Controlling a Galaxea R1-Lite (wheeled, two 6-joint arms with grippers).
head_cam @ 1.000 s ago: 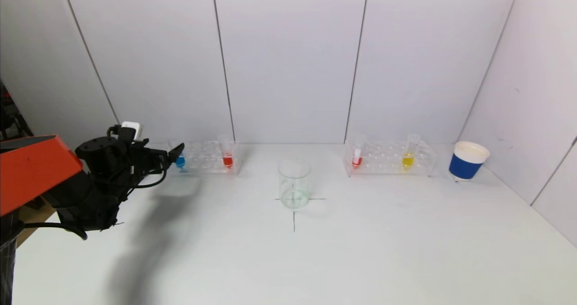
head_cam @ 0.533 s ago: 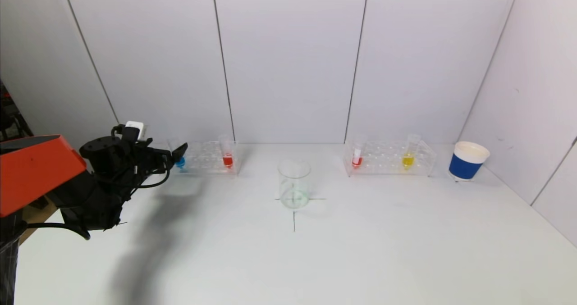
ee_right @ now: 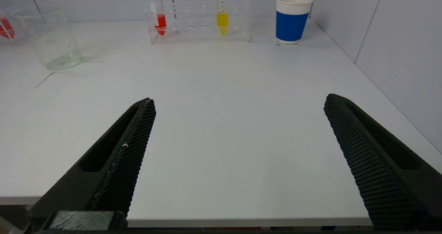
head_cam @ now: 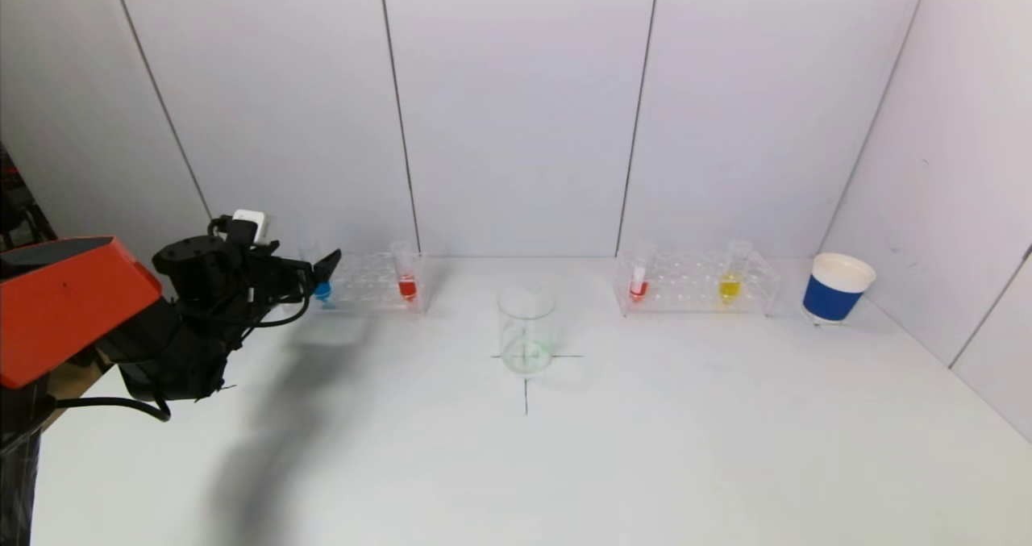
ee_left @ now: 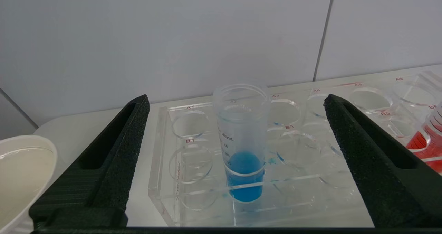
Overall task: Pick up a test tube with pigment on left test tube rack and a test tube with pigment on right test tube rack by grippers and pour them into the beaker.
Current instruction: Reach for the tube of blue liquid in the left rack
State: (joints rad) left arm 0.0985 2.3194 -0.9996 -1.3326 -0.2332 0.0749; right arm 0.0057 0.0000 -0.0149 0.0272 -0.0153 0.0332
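Head view
Landmark: the beaker [head_cam: 526,330] stands upright on a black cross mark on the table [head_cam: 564,465], mouth up.
Left rack [head_cam: 367,281]: to the left of the beaker, against the back wall; a blue-pigment tube [head_cam: 322,288] sits at its outer end and a red-pigment tube [head_cam: 406,276] at the end nearer the beaker, both with long axis vertical, mouth up.
Right rack [head_cam: 695,282]: to the right of the beaker; it holds a red tube [head_cam: 638,280] and a yellow tube [head_cam: 730,280], upright.
Blue paper cup [head_cam: 836,288]: farther right than the right rack.
Left gripper [head_cam: 318,276]: at the outer end of the left rack, covering part of the blue-pigment tube.
Hard to make out: the clear upper tube walls.

Left wrist view
Left gripper [ee_left: 238,151]: fingers [ee_left: 114,158] spread wide, either side of the blue-pigment tube [ee_left: 242,147], not touching it.
Tube: upright in the left rack [ee_left: 262,158], blue liquid in its lower part.
Cut off: the red-pigment tube [ee_left: 426,137] at the frame edge.

Right wrist view
Right gripper [ee_right: 238,147]: fingers apart, holding nothing, over the near table edge, well apart from the beaker [ee_right: 51,37].
Right rack [ee_right: 200,19]: far off, beside the blue paper cup [ee_right: 292,18].
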